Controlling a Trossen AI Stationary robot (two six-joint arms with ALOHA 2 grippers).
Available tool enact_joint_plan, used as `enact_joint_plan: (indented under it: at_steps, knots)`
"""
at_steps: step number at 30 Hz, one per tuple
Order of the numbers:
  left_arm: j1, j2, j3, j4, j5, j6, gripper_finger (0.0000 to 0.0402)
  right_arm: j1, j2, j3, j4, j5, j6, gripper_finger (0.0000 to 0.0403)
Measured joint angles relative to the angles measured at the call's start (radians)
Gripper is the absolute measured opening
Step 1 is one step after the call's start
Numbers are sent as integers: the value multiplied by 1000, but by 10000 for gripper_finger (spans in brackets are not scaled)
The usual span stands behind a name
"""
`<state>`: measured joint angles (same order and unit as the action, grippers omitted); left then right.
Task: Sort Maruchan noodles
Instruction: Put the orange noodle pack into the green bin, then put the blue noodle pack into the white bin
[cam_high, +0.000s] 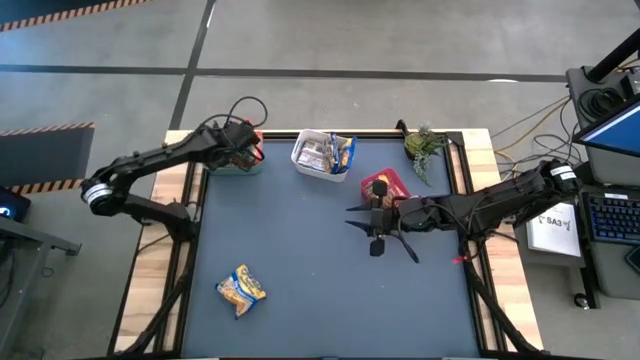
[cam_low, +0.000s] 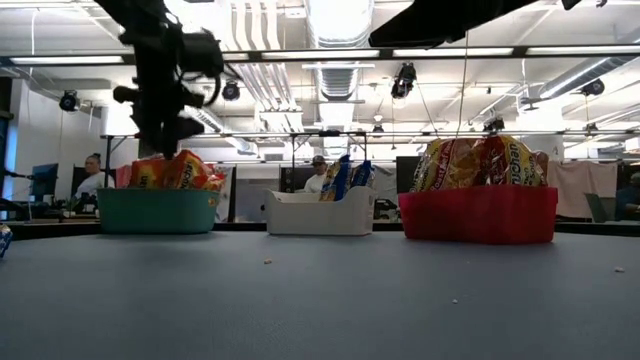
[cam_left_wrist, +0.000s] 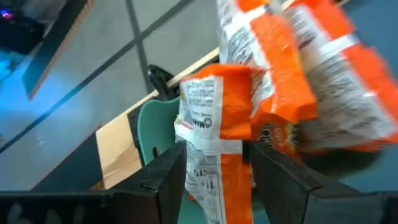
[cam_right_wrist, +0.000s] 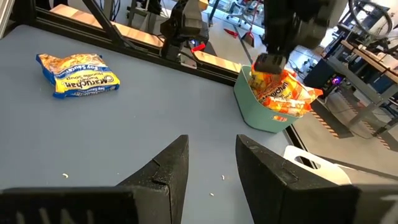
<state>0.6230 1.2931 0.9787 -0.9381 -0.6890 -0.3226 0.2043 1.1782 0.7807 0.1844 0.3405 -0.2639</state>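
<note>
As the left pincer hangs over the green bin at 11 o'clock on the table, the high view shows the right pincer idle right of centre, beside the red bin; a white bin sits at 12 o'clock and one yellow-and-blue Maruchan packet lies at 7 o'clock. In the low view, the green and red bins stand packed with packets, while the white bin shows only a couple of upright blue ones. The left wrist view shows an orange Maruchan packet between parted fingers, apparently touching one of them; whether it is gripped is unclear. The right wrist view shows the right pincer's fingers apart and empty.
</note>
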Motion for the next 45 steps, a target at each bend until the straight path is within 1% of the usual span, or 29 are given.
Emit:
enact_joint_plan:
  at_steps: [2,7,12,17,22,24,26,31,36,38,42,45]
  knots:
    - [-11,-30,24,-31,17,0,163,0,0,0,1,0,2,121]
    - [-49,-107,88,-84,21,-8,164,-3,4,0,13,0,2,121]
    - [-149,-184,107,-82,84,-39,164,-14,4,0,14,0,17,121]
    - [-328,-225,93,-81,106,-106,165,-18,4,0,14,0,19,121]
    - [-549,-214,92,-76,108,-171,165,-18,4,0,14,0,21,121]
    - [-639,-199,92,-75,126,-182,165,-17,4,0,14,0,22,121]
    - [-720,-183,91,-75,177,-183,165,-17,4,0,14,0,30,121]
    - [-912,-121,91,-75,349,-163,165,-18,4,0,13,0,31,121]
    - [-1067,-32,91,-75,549,-163,163,-17,4,0,13,0,30,121]
    - [-1117,11,91,-75,610,-172,156,-18,4,0,13,0,29,121]
    - [-1198,95,91,-75,703,-214,122,-17,4,0,13,0,29,121]
    - [-1239,155,90,-69,782,-248,80,-17,4,0,13,0,29,121]
